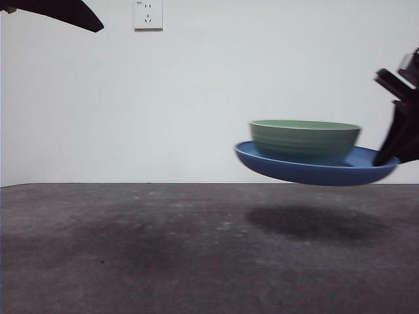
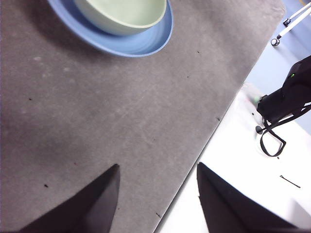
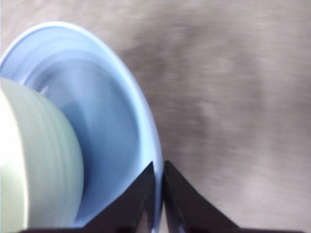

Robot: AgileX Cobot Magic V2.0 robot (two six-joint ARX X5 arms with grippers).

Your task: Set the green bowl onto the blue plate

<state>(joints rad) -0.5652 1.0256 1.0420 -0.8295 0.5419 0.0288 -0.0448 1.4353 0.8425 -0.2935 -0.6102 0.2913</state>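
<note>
clearly the grey surface (image 1: 131,248) carries only a shadow under the blue plate (image 1: 314,171), which hangs in the air to the right in the front view, tilted a little with its outer rim higher. the green bowl (image 1: 305,140) sits upright in it, mouth up. the right hand (image 3: 159,194) is clenched on the plate's rim, a grip seen closely only in the blurred right wrist view. the left hand (image 2: 158,194) hangs released over the surface edge, well apart; its view shows the bowl's pale inside.
</note>
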